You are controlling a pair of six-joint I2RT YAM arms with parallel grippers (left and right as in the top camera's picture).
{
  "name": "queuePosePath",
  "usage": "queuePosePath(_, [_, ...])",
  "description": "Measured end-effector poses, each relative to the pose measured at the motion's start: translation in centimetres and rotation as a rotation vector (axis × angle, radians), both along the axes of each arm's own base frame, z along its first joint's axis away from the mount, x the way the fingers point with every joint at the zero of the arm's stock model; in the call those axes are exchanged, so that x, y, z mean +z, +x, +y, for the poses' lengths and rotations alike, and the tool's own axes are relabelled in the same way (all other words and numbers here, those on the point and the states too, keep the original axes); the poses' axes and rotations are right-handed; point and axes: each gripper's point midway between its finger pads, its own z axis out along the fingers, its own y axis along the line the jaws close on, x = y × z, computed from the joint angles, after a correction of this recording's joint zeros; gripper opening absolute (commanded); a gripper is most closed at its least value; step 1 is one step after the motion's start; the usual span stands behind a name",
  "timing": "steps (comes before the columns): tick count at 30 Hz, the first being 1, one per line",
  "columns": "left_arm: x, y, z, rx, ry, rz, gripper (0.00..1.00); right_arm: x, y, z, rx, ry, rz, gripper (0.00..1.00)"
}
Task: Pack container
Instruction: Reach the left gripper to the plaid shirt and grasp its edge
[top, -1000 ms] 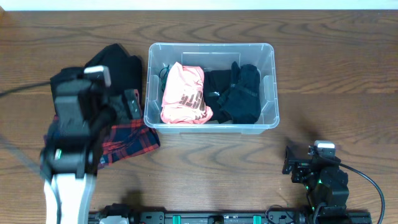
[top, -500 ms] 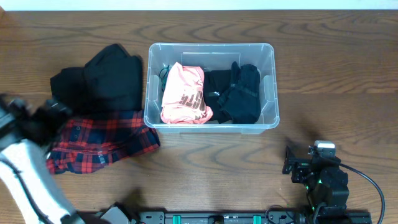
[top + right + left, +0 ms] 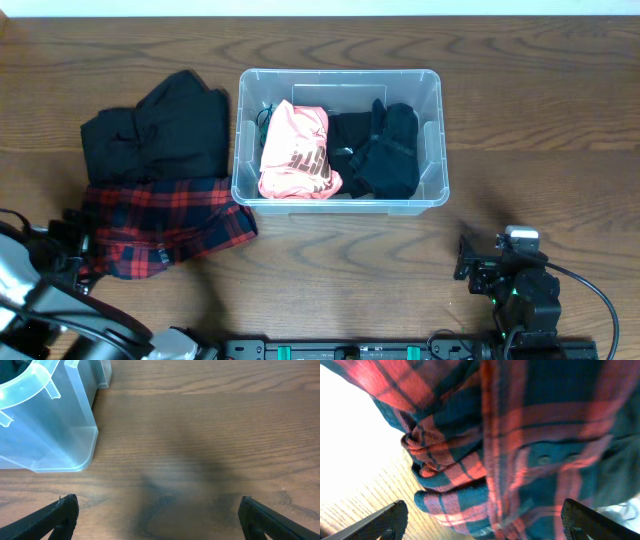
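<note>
You're lining up for the plaid shirt, the next piece to go in the bin.

The bin (image 3: 434,150) sits mid-table and already holds a pink top (image 3: 297,150) and dark clothes (image 3: 390,150). The plaid shirt (image 3: 165,225) and a black top (image 3: 160,130) lie just to its left on the table (image 3: 330,285). Your left gripper (image 3: 70,240) is at the shirt's near-left edge. The overhead view hides its fingers, but the left wrist view shows them spread wide on either side of bunched plaid and holding nothing. I'd say the next move is to press into that fold, close on it, then lift and carry it right over the rim. The right wrist view shows the right gripper (image 3: 157,510) wide open and empty over bare wood, with the bin's corner nearby.
</note>
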Motion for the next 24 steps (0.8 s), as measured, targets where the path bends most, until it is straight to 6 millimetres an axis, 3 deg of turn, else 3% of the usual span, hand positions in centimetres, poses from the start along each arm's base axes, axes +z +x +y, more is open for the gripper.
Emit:
queuePosePath(17, [-5.3,2.3,1.0,-0.074,-0.015,-0.015,0.99,0.0,0.0,0.0,0.0,0.0,0.0,0.99])
queuePosePath(18, [-5.5,2.3,0.9,-0.078,-0.02,-0.008,0.9,0.0,0.0,0.0,0.0,0.0,0.0,0.99])
queuePosePath(19, [-5.6,2.4,0.9,-0.078,-0.022,-0.006,0.69,0.0,0.0,0.0,0.0,0.0,0.0,0.99])
queuePosePath(20, [-5.7,2.5,0.8,-0.086,-0.021,-0.003,0.58,0.0,0.0,0.0,0.0,0.0,0.0,0.99])
queuePosePath(22, [-6.0,2.9,0.6,-0.106,-0.03,-0.011,0.21,0.0,0.0,0.0,0.0,0.001,0.0,0.99])
queuePosePath(23, [-6.1,3.2,0.4,-0.118,-0.041,-0.03,0.08,0.0,0.0,0.0,0.0,0.0,0.0,0.99])
queuePosePath(24, [-6.2,3.6,0.1,-0.126,-0.052,-0.047,0.06,0.0,0.0,0.0,0.0,0.0,0.0,0.99])
